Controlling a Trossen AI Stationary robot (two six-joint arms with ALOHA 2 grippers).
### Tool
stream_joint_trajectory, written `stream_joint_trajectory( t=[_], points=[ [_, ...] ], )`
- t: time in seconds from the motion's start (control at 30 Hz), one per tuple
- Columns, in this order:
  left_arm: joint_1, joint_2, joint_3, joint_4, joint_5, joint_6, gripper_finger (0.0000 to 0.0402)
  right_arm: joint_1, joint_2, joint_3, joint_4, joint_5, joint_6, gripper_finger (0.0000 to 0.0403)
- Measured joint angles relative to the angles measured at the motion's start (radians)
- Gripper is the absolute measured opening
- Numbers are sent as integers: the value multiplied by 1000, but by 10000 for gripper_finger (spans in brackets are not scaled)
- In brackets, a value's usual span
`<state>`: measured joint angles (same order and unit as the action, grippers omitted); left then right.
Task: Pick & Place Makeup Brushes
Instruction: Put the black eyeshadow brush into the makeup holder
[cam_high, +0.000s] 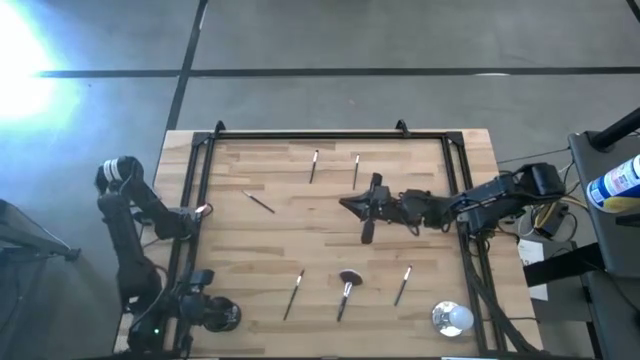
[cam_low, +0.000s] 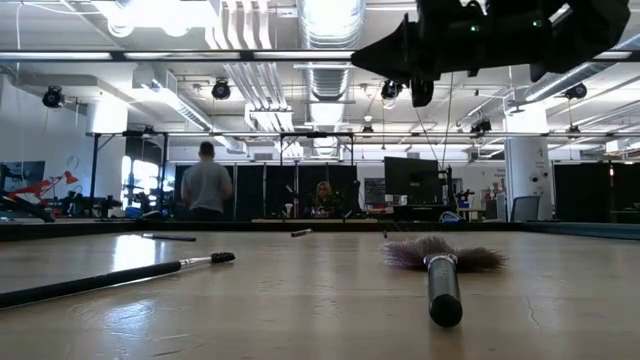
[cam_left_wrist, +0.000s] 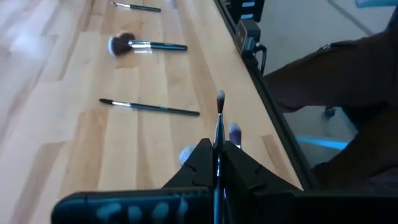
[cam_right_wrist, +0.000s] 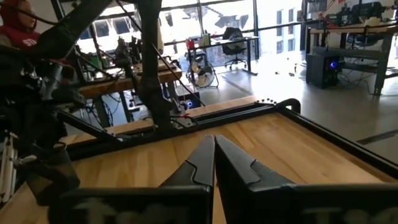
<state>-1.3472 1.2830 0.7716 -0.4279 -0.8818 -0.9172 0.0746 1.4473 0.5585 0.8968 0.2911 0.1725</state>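
Observation:
Several thin makeup brushes lie flat on the wooden table: two near the far edge (cam_high: 314, 165) (cam_high: 356, 170), one left of the middle (cam_high: 259, 202), and two near the near edge (cam_high: 293, 295) (cam_high: 403, 285). The brush with the fluffy reddish-brown head (cam_high: 348, 285) lies between those last two and shows close up in the low view (cam_low: 440, 262). My left gripper (cam_high: 215, 315) (cam_left_wrist: 217, 149) is at the table's near-left corner, shut on a thin brush. My right gripper (cam_high: 350, 204) (cam_right_wrist: 214, 152) hovers over the middle of the table, shut and holding nothing. My left gripper pinches one thin makeup brush by its handle (cam_left_wrist: 218, 140) between the two fingers. The brush lies along the fingers and sticks out forward past their ends. Its pale bristle tip (cam_left_wrist: 220, 97) is free, above the wood by the near edge.
A round shiny silver-white object (cam_high: 452, 318) sits at the near-right corner. A black rail frame (cam_high: 310, 133) runs around the tabletop. Bare wood lies between the far and near rows of brushes. People (cam_low: 207, 185) stand in the room behind.

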Motion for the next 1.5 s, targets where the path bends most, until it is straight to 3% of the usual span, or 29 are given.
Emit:
stream_joint_trajectory(
  t=[0.13, 0.43, 0.73, 0.87, 1.1, 1.33, 1.5],
  points=[
    [0, -1, -26, 35, 1, -53, 16, 0, 24, 20, -2, 0, -21, 8],
    [8, -7, -5, 36, -20, -87, 101, 0, -8, 21, -14, -3, -58, 8],
    [97, -73, 13, 31, -40, -97, 107, 0, -98, 18, -184, -4, -87, 8],
    [252, -123, 4, -1, 19, -71, 83, 1, -158, 9, -305, -3, -84, 8],
    [665, -137, -79, 113, 235, 93, 9, 1, -185, -86, -280, -2, -79, 8],
    [1076, -108, -217, 453, 425, 194, 3, 2, -176, -178, -208, -1, -43, 8],
    [1342, -24, -210, 539, 478, 247, 4, 2, -178, -224, -202, 4, -16, 8]
  ],
)
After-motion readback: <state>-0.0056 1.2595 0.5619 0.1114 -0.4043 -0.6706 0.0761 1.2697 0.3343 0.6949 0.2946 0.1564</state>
